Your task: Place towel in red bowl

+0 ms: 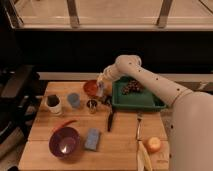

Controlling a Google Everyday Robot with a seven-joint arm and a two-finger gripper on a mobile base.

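The red bowl (90,87) sits at the back of the wooden table, left of the green tray. My gripper (101,89) is at the bowl's right rim, at the end of the white arm that reaches in from the right. A small pale grey-blue towel (100,92) hangs from the gripper, just over the bowl's right edge. The gripper is starting to open. The part of the bowl behind the gripper is hidden.
A green tray (145,104) with dark items stands right of the bowl. A white cup (53,105), a blue cup (74,100) and a metal cup (91,106) stand in front. A purple bowl (65,142), blue sponge (92,139), black utensil (110,120), fork (139,126), orange fruit (153,145) and banana (144,160) lie nearer.
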